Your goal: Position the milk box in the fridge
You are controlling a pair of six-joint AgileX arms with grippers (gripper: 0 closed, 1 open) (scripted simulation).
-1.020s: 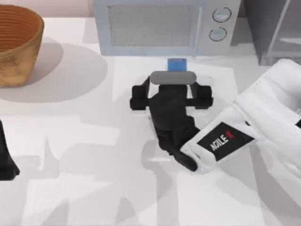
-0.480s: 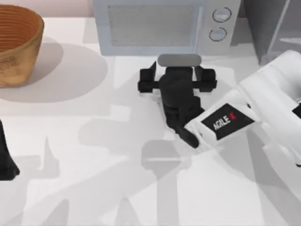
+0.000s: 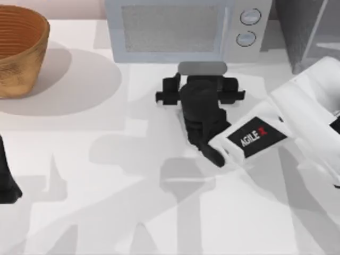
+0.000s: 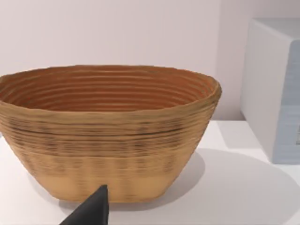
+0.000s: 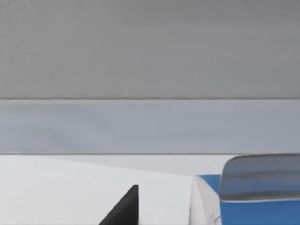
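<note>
Anchoring landmark: the pale blue-grey boxy microwave [image 3: 180,29] with two round knobs, at the back of the white table [image 3: 106,175]; every place below is told from it.
Fridge: the tall dark-grey cabinet with a light-grey framed translucent door panel [image 3: 305,32] stands just beside the microwave, on its knob side.
Basket: a ribbed, woven tan basket [image 3: 18,48] sits well apart from the microwave on the side away from the knobs.
Right arm: the white AgileX arm reaches in from the fridge side, and its black right gripper [image 3: 201,85] hangs low, just in front of the microwave door.
Tool state: its jaws stand spread wide. The wrist view shows a gap between one dark fingertip [image 5: 124,208] and the carton, so it appears to grip nothing.
Milk box: the small blue-topped carton [image 5: 253,213] stands on the table close in front of the microwave, under the right gripper and off to one side of its centre line.
Left arm: the left gripper [image 3: 6,180] is parked well away from the microwave, near the basket.
Risk, grasp: because the carton sits off-centre, one finger may reach it first and push or tip it instead of clamping it.
Risk, clearance: the microwave front is very near, so any forward drift could knock the gripper against it.
Risk, carry: the move towards the fridge passes the microwave's corner, so a loose hold could drop the carton there.
</note>
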